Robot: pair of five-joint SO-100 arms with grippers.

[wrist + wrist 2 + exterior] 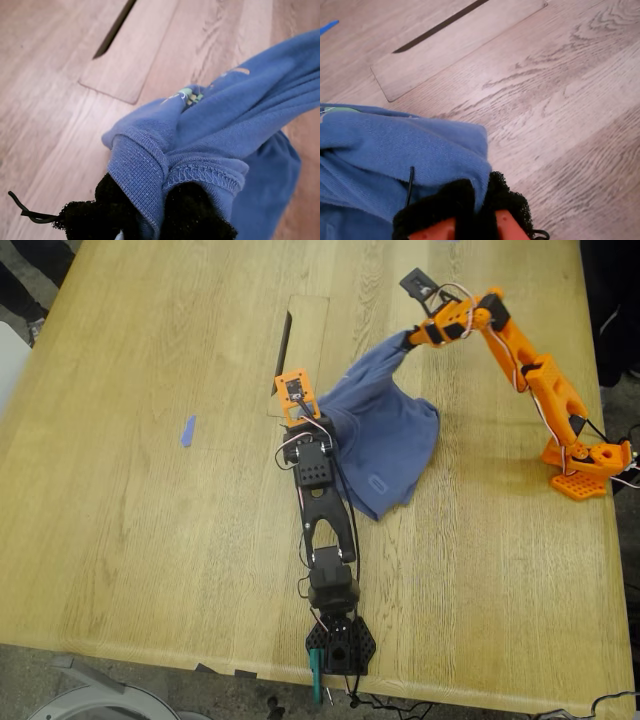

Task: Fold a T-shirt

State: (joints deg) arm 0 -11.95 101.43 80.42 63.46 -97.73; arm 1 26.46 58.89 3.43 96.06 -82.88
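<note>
I hold the T-shirt point(385, 440) strung between my two tools, lifted off the tabletop point(150, 520) along its upper edge while its lower folds sag down and rest on the wood between the two arms. My first tool point(160, 212) is pinched on a hemmed, stitched edge, black padded jaws pressed together over the doubled cloth; which arm in the exterior view carries it I cannot tell. My second tool point(477, 202) is likewise pinched on a bunched corner of the same cloth. The taut span runs slantwise across the exterior view, from the black arm's end up toward the orange arm's end at that view's right, so the next lay-down turns on keeping that line straight. The fabric is soft slate-blue knit, limp and creasing, with a bit of coloured print showing; the wood is smooth and pale with an inset panel point(305, 340).
</note>
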